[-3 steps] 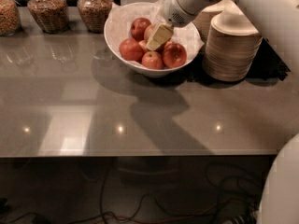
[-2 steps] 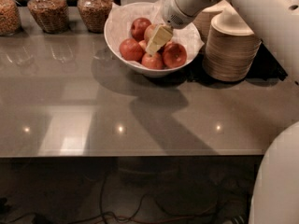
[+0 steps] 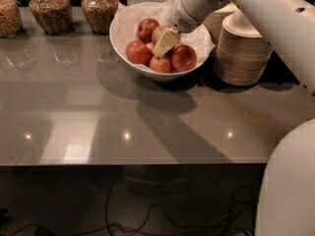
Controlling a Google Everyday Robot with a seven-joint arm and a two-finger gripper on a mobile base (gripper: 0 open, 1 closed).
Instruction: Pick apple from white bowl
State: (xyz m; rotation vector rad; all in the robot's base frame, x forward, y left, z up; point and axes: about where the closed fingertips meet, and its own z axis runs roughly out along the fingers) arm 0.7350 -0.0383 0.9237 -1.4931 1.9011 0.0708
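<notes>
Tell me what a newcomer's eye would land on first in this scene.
The white bowl of red apples at the back of the grey counter draws the eye first. The gripper is dipped into it next to the apple, the palest one. Next comes the big white arm reaching in from the right, above a stack of beige bowls.

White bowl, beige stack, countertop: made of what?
White bowl: probably glazed ceramic, glossy rim; crinkled paper liner. Beige stack: matte, likely paper or fibre disposables. Countertop: polished grey stone or laminate, mirrors light spots. Gripper sits among the apples in the bowl.
</notes>
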